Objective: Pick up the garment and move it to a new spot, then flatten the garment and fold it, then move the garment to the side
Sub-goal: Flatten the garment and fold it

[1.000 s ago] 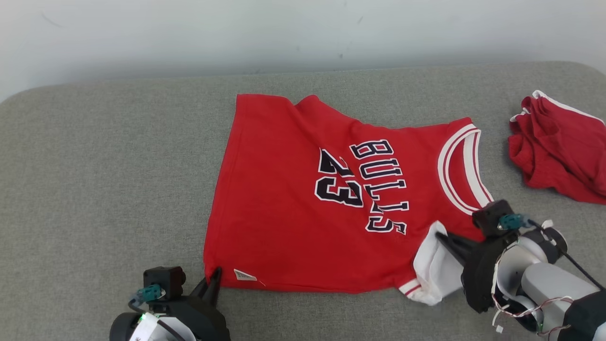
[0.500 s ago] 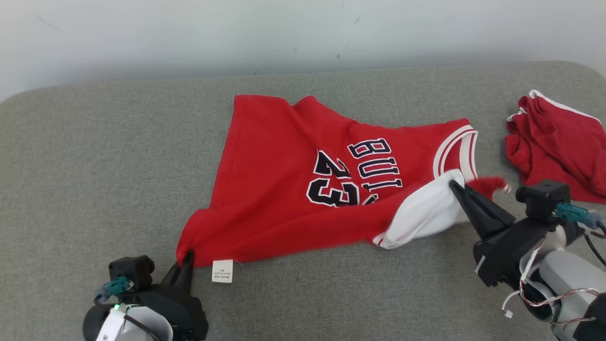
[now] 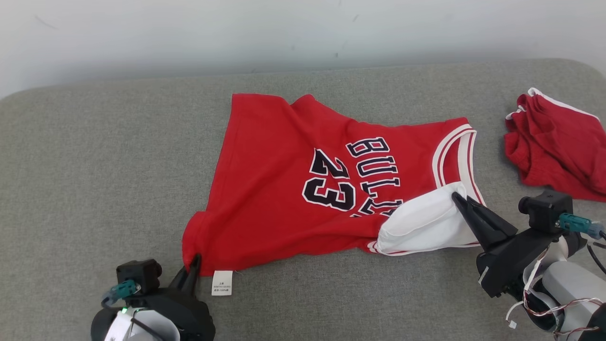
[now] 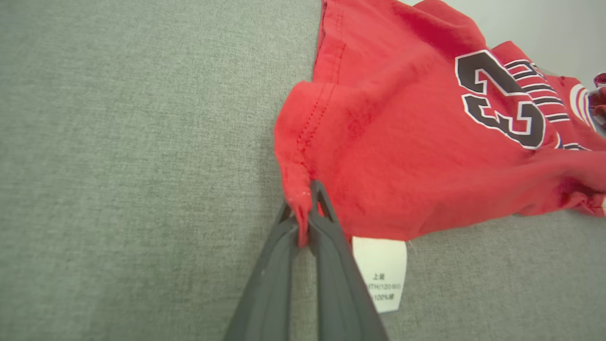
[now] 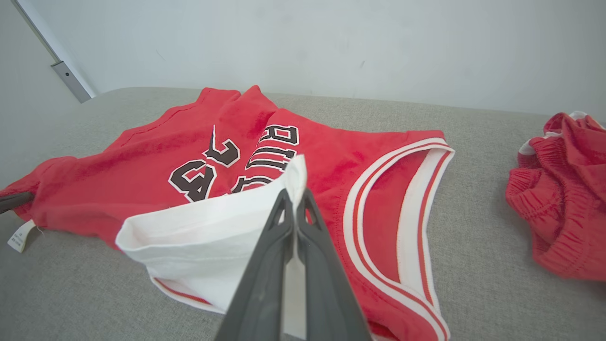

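Right, your left gripper (image 3: 194, 260) is clamped on the near left hem corner of the red Bulls jersey (image 3: 284, 189), just beside its white care label (image 3: 221, 282). Your right gripper (image 3: 457, 196) is pinched tight on the jersey's white flap (image 3: 421, 222). The jersey lies mid-way across the grey cushion (image 3: 94, 166), with the red shorts (image 3: 558, 147) apart at far right.

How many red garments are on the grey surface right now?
2. The jersey lies in the middle, gripped along its near edge by the left gripper and right gripper. The crumpled shorts sit at the far right, apart from it.
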### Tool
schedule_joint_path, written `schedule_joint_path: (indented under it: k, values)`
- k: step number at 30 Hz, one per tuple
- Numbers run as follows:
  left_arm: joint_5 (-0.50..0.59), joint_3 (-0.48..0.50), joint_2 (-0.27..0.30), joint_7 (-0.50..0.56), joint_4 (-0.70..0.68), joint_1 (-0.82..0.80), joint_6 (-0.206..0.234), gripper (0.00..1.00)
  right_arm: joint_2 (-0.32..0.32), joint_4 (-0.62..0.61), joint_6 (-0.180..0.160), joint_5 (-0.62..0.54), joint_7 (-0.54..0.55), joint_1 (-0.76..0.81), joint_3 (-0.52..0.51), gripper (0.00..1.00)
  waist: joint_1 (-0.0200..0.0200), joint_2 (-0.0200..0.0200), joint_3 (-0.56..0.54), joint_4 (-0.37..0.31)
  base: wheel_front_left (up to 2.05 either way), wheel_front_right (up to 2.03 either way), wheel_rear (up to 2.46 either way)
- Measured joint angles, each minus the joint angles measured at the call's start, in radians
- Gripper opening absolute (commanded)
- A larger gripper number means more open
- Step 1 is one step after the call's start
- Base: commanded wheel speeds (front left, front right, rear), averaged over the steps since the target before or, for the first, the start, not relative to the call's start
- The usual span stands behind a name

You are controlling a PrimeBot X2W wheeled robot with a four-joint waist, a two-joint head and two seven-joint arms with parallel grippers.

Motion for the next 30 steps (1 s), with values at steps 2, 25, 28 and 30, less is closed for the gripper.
schedule_joint_path:
  k: [2,25,28,30]
  values:
    - [0.000,-0.004,-0.003,0.015,-0.003,-0.006,-0.001,0.00,-0.001,0.007,0.006,0.000,0.000,-0.002,0.006,0.00,0.0001,0.0001,0.005,0.003,0.00,0.00,0.00]
    - [-0.125,0.252,-0.019,0.186,0.001,-1.045,-0.142,0.00,0.009,0.199,0.025,-0.185,0.040,-1.088,-0.099,0.00,0.0001,0.0000,0.242,0.025,0.00,0.00,0.00]
    - [-0.128,0.224,-0.013,0.153,0.022,-0.872,-0.174,0.00,0.019,0.175,0.026,-0.184,-0.018,-0.880,-0.021,0.00,0.0008,0.0004,0.251,0.038,0.00,0.00,0.00]
    - [-0.127,0.193,0.002,0.141,0.040,-0.709,-0.183,0.00,0.028,0.153,0.027,-0.163,-0.012,-0.709,0.022,0.00,0.0007,0.0004,0.242,0.042,0.00,0.00,0.00]
